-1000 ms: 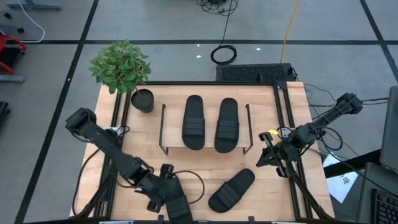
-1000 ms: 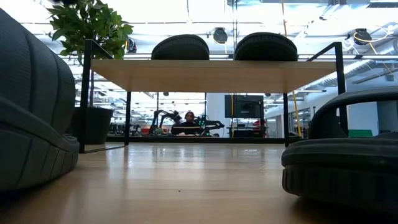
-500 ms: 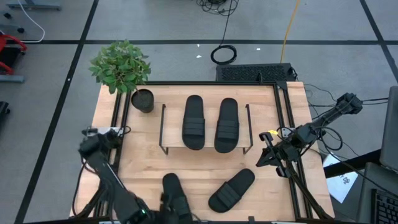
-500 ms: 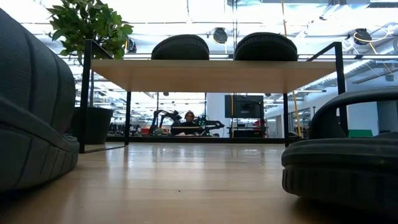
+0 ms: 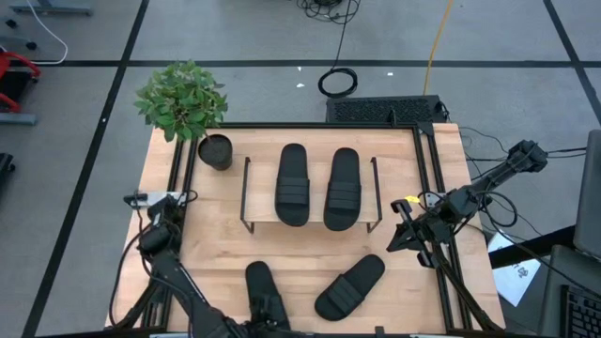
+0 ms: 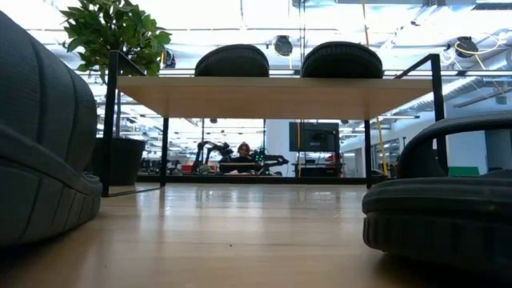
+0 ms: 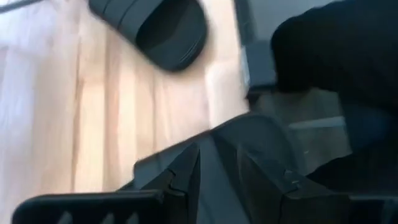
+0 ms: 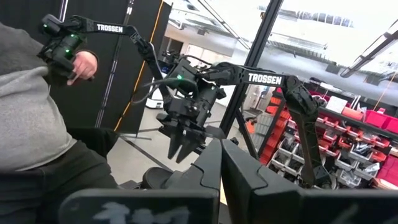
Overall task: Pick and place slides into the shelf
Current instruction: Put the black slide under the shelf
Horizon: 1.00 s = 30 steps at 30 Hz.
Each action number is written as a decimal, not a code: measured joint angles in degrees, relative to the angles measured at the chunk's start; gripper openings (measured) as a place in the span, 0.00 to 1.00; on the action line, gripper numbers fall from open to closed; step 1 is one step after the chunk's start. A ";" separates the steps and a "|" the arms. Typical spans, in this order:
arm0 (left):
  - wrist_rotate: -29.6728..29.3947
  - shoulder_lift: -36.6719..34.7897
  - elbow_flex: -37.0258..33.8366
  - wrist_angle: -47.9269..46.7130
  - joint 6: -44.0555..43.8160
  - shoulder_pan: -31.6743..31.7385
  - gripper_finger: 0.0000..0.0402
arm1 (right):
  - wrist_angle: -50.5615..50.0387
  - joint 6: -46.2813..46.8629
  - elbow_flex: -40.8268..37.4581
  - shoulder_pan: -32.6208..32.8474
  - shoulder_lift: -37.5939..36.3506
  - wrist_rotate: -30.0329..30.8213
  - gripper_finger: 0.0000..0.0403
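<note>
Two black slides (image 5: 292, 184) (image 5: 343, 188) lie side by side on the shelf's top board (image 5: 317, 178). Two more lie on the table in front of it: the left slide (image 5: 266, 293), which looms at the left of the low view (image 6: 40, 136), and the right slide (image 5: 350, 286) (image 6: 440, 208). My left arm (image 5: 174, 272) runs to the near edge. There my left gripper (image 7: 219, 171) is above the left slide's near end, its fingers part open. My right gripper (image 5: 402, 237) waits shut at the table's right edge. My left gripper has its two fingers (image 7: 186, 177) part open, over the left slide (image 7: 261, 140). The fingers themselves hide what is right beneath them, so I cannot tell which part they have, if any. The slide still rests on the table.
A potted plant (image 5: 183, 103) stands at the far left corner beside the shelf. Black rails (image 5: 427, 178) run along the table's sides. A person and other arms (image 8: 186, 93) show in the room beyond. Bare wood lies between the two loose slides and the shelf.
My left arm has swung toward the table's near edge, and its gripper has left its place over the left slide and dropped to the picture's bottom edge. The slide's strap and far end now show uncovered. The right arm and the other slides have kept still.
</note>
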 joint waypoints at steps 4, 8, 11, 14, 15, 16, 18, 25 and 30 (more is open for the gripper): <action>0.86 -0.02 -0.02 -1.06 -0.18 -0.56 0.25 | 0.00 -0.32 0.02 0.00 0.00 0.00 0.00; 4.02 -0.02 -0.02 -0.98 -1.29 -1.46 0.31 | 0.01 -0.82 0.00 0.00 0.00 0.00 0.00; 4.13 -0.02 -0.02 -0.91 -3.63 -1.92 0.41 | 0.00 -1.57 0.00 0.00 0.02 0.00 0.00; 4.14 -0.02 -0.02 -0.89 -4.20 -1.90 0.54 | 0.01 -1.62 0.00 0.00 0.02 0.00 0.00; 4.05 -0.02 -0.02 -0.92 -3.95 -1.90 0.58 | 0.01 -1.60 0.01 0.00 0.00 0.00 0.00; 3.69 -0.02 -0.02 -1.10 -3.62 -1.90 0.62 | 0.01 -1.60 0.00 0.00 0.02 0.00 0.00; 3.10 0.10 -0.04 -2.25 -3.84 -1.75 0.69 | 0.02 -1.57 0.00 0.00 0.00 0.00 0.00; 5.21 3.13 -0.13 -3.94 -3.61 -0.55 0.82 | 0.02 -0.62 0.00 0.00 0.00 0.00 0.00; 4.28 4.53 -0.13 -8.86 -5.85 0.79 0.80 | 0.00 -1.33 0.01 0.00 0.02 0.00 0.00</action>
